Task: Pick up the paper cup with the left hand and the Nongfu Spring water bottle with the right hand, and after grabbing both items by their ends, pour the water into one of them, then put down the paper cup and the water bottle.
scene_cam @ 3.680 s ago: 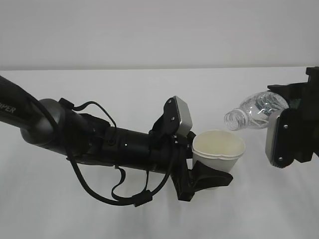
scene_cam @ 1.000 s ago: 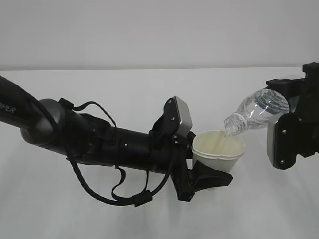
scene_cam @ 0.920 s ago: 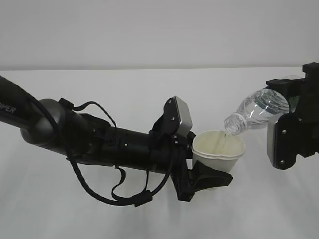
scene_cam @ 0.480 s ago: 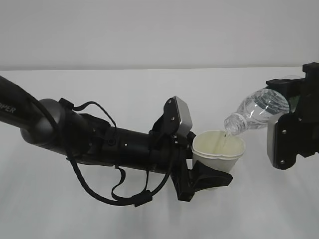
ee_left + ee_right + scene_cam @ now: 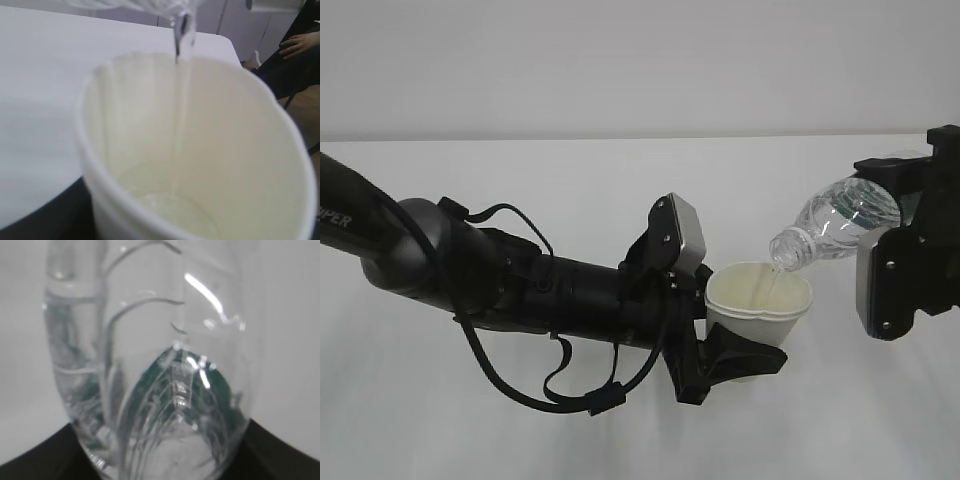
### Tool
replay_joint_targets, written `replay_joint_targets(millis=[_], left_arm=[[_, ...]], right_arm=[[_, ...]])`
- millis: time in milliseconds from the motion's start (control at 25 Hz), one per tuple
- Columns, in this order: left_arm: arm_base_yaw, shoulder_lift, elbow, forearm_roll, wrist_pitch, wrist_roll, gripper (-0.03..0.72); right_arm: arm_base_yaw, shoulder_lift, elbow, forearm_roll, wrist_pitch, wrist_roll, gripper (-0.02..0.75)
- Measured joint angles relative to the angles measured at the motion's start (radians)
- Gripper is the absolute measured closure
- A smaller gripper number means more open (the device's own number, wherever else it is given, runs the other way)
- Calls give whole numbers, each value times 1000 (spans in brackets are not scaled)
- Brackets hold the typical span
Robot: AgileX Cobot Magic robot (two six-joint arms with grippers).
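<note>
left hand (image 5: 735, 362): fingers grip the cup (image 5: 758, 305) above the desk (image 5: 620, 180) | right hand (image 5: 905, 240): fingers grip the tipped bottle (image 5: 835, 222) | water falls into cup

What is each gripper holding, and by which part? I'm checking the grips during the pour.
The left gripper holds the small white paper cup by its lower body. The right gripper holds the clear ribbed plastic bottle by its base end.
</note>
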Motion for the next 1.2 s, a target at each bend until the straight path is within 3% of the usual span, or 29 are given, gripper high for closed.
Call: replay_joint_targets(millis=[1200], left_arm=[[0, 0, 0, 0, 0, 0, 237]], right_arm=[[0, 0, 0, 0, -6, -29, 291]])
